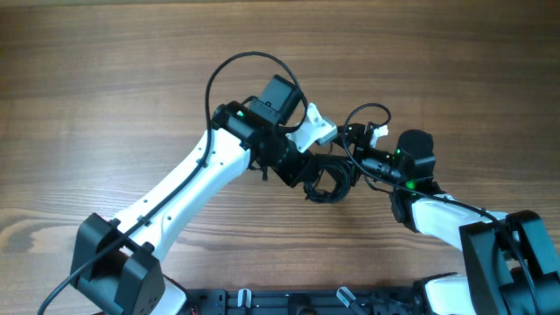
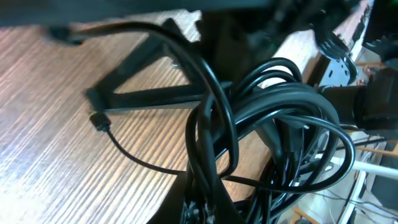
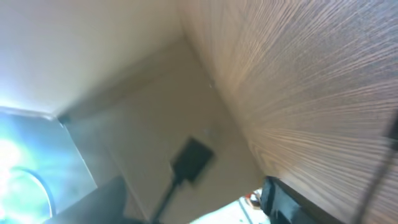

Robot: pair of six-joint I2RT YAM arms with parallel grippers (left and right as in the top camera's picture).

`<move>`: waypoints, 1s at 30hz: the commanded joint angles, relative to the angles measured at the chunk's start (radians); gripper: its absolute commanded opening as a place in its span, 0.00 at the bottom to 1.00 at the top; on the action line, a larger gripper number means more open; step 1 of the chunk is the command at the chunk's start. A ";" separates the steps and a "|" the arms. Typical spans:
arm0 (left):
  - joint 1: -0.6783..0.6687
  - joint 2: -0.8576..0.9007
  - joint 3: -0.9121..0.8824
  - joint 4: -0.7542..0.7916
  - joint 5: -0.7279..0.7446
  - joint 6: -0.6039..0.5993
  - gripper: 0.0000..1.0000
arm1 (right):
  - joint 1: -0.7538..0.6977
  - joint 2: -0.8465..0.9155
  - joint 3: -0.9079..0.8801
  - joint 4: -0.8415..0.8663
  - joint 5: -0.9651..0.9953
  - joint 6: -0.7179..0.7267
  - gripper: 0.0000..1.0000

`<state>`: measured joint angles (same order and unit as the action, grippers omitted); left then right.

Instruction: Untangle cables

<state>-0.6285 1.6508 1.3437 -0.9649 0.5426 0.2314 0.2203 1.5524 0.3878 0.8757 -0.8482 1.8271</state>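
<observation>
Where the arms meet: the cables (image 1: 337, 188) sit bunched in a small dark tangle just right of centre in the overhead view, held above the wooden counter (image 1: 105, 79) by the left pincer.
Left pincer (image 1: 308, 175): down at the left side of that tangle, holding it. Its jaws are closed.
Right pincer (image 1: 357, 140): just above and right of the tangle, pointing toward the left of the frame. I cannot tell how its jaws stand.
Left wrist view: the cables (image 2: 280, 118) fill the right half as glossy black loops crossing one another. One thin cord runs out to the left and ends in a small plug (image 2: 98, 120) hanging above the counter (image 2: 43, 143).
Right wrist view: blurred and tilted, with the counter (image 3: 311, 74) and its wood grain across the upper right.
</observation>
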 commanded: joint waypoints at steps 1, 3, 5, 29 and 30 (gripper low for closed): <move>-0.019 -0.029 0.011 0.003 0.005 0.024 0.04 | 0.007 0.010 0.007 0.007 0.074 0.092 0.56; -0.019 -0.029 0.011 0.003 0.005 0.024 0.04 | 0.007 0.010 0.007 0.006 0.063 0.087 0.34; -0.019 -0.029 0.011 0.003 -0.020 0.023 0.04 | 0.006 0.010 0.007 0.009 0.068 0.035 0.22; 0.043 -0.029 0.011 0.103 -0.173 -0.218 0.04 | -0.154 -0.259 0.009 0.006 -0.002 -0.982 0.05; 0.049 -0.029 0.011 0.105 -0.173 -0.219 0.04 | -0.154 -0.301 0.014 -0.063 0.018 -1.019 0.05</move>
<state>-0.5987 1.6508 1.3437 -0.8669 0.3672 0.0463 0.0681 1.3506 0.3908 0.9138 -0.8879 0.9550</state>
